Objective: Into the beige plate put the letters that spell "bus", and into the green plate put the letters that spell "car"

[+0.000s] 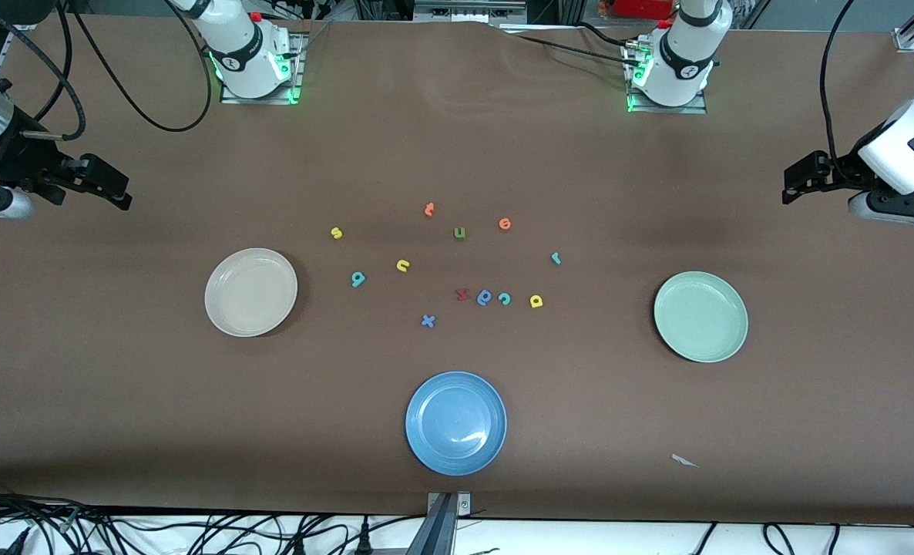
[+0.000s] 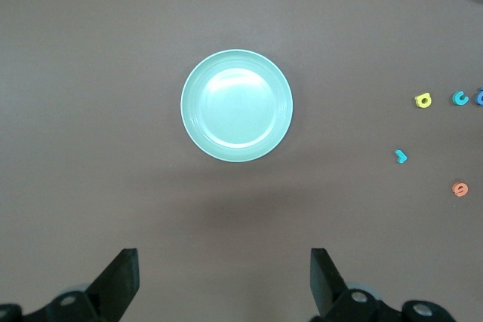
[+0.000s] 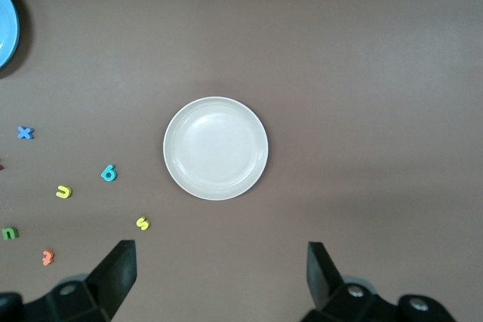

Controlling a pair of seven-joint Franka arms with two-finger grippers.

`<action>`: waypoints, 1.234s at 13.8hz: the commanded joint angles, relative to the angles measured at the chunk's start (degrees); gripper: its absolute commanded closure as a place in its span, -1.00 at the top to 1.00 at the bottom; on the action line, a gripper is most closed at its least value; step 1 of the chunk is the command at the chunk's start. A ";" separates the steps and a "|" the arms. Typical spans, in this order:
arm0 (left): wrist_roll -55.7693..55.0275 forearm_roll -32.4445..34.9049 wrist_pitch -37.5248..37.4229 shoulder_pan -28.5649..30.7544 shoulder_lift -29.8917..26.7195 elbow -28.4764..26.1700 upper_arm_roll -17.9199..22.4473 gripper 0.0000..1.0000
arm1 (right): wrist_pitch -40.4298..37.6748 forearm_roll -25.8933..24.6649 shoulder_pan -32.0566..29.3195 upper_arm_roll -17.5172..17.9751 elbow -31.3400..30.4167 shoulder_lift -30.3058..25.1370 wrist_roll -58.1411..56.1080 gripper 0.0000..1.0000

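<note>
Opening step — nothing sorted. Left gripper (image 1: 790, 187) and right gripper (image 1: 122, 194) hang wide open, waiting. Letters (image 1: 457, 262) lie between beige plate (image 1: 250, 292) and green plate (image 1: 700, 316). Next: one precise pinch.

A brown table (image 1: 457, 154) carries a beige plate (image 1: 250, 292), a green plate (image 1: 700, 316), a blue plate (image 1: 455, 422), scattered small foam letters (image 1: 457, 266) between them, and a white scrap (image 1: 683, 460).

- The left gripper (image 1: 792, 185) hung raised at the left arm's end of the table, fingers spread wide.
- The right gripper (image 1: 118, 193) waited likewise at its end, fingers apart.
</note>
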 commanded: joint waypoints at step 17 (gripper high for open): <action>0.53 -0.92 -0.40 -0.17 -0.22 -0.02 0.19 1.00 | -0.01 0.24 -0.14 0.67 -0.75 0.68 0.28 1.00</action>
